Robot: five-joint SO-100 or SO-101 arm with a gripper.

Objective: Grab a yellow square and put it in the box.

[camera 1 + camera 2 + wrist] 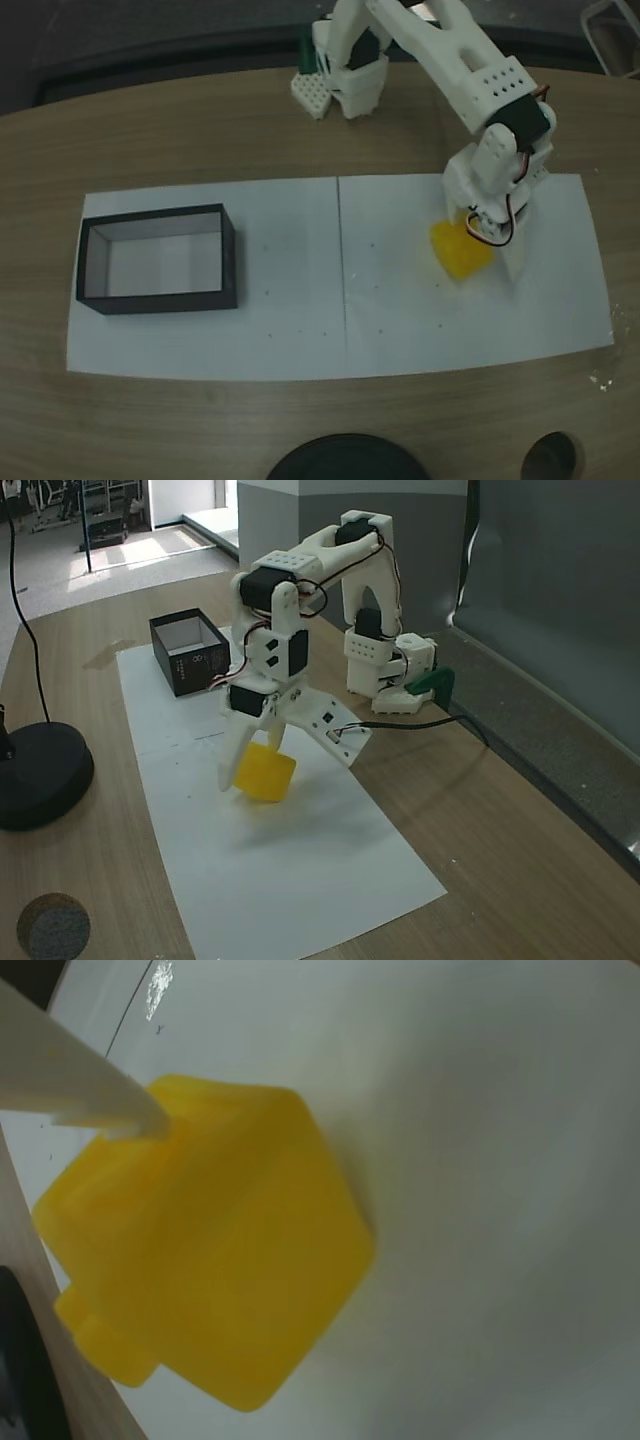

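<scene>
The yellow square [455,252] rests on the right sheet of white paper, and the fixed view from the side shows the same yellow square [266,774]. My gripper [482,262] is open around it, with a white finger on either side. In the wrist view the yellow square [210,1260] is very close, its stud pointing lower left, and one white finger [90,1090] is at its upper left corner. The box [227,255], black-walled and pale inside, stands on the left sheet, far from the gripper. The same box [187,665] has nothing in it.
Two white paper sheets [290,310] cover the wooden table. The arm's base [345,70] is clamped at the far edge. A black round stand base [40,775] and a dark disc [52,925] sit beside the paper, with a cable [420,723] by the base.
</scene>
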